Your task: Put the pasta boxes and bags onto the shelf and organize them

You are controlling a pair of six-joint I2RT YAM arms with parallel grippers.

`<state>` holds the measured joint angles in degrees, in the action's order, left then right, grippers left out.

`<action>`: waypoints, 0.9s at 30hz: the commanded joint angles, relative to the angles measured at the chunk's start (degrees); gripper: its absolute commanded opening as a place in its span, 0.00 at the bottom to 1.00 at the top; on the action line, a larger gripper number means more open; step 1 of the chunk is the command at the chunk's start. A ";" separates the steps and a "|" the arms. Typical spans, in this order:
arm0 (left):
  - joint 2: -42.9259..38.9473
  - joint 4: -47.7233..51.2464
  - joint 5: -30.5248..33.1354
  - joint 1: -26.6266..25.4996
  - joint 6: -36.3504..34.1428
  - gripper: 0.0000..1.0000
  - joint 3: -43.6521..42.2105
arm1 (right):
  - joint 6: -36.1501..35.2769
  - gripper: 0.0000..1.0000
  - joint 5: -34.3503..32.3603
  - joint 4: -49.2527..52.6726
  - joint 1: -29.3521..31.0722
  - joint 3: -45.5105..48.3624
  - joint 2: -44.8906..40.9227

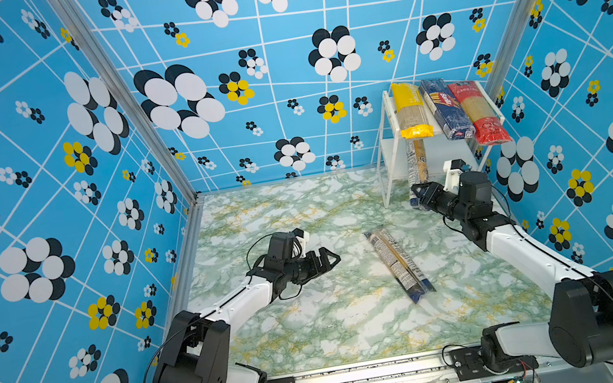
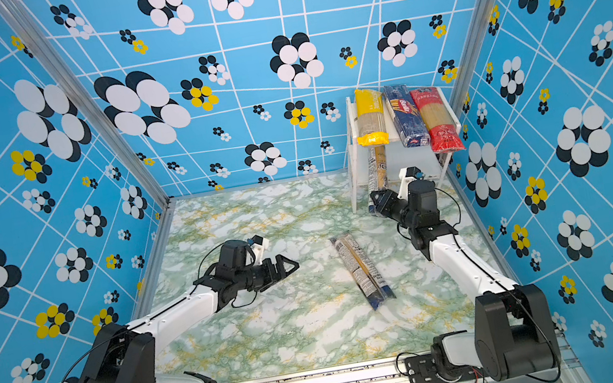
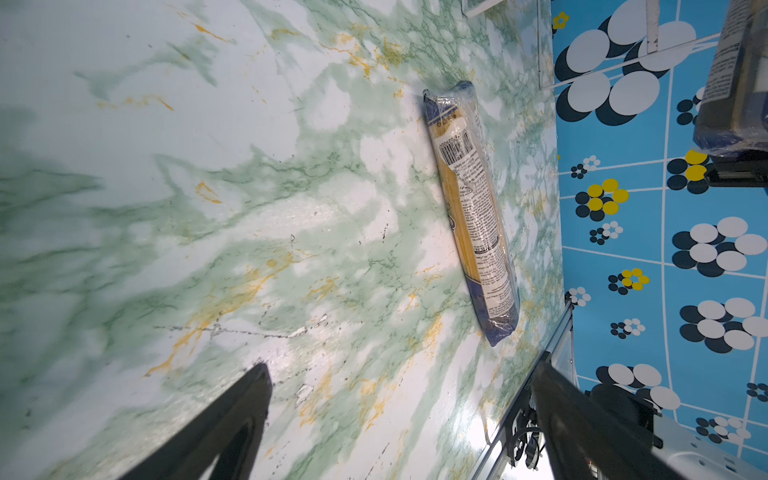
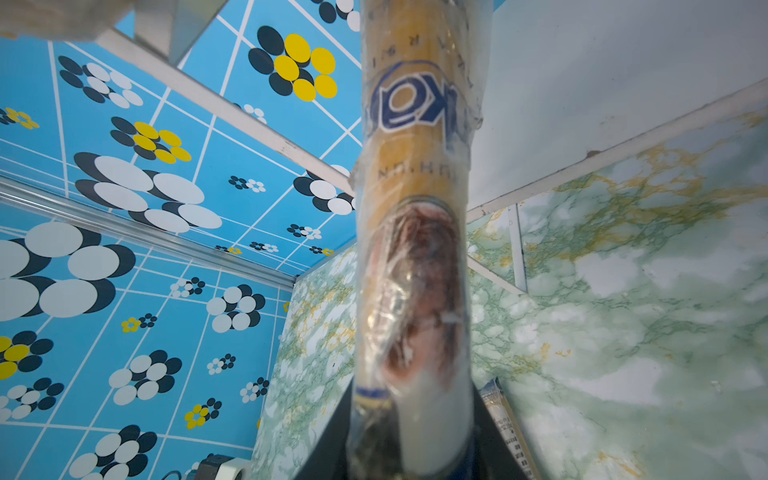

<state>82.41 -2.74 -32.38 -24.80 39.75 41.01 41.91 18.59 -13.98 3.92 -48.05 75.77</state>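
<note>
On the top board of the shelf (image 1: 449, 149) lie the yellow pack (image 1: 411, 111), dark blue pack (image 1: 445, 110) and red pack (image 1: 479, 113), side by side. The right tool (image 1: 421, 195) grips a clear pack (image 1: 416, 161) reaching into the lower tier. The left tool (image 1: 329, 259) gapes open near a second clear pack (image 1: 399, 265) lying flat on the desk (image 1: 298, 329).

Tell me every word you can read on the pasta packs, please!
"Barilla": long dark blue pasta box on the small white shelf's top board.
Red plastic spaghetti bag: white label, too blurred.
Yellow plastic spaghetti bag: print too small.
Loose clear spaghetti bag on the green marbled table: barcode and print too small.
Held clear spaghetti bag in the right gripper: blue logo, blurred.
</note>
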 commanded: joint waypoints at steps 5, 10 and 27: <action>-0.50 0.18 -1.17 0.14 -1.50 0.99 0.30 | 0.45 0.00 1.10 -16.62 -0.43 -3.91 1.41; -0.72 0.22 -1.43 0.52 -1.62 0.99 0.03 | 1.23 0.00 1.27 -18.26 -0.41 -4.89 3.64; -0.67 -0.25 -2.20 1.64 -1.96 0.99 -0.56 | 1.37 0.00 1.43 -17.32 -0.96 -10.75 8.99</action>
<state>82.39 -2.79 -33.63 -23.75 39.29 40.99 44.42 18.87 -20.73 3.66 -54.59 85.25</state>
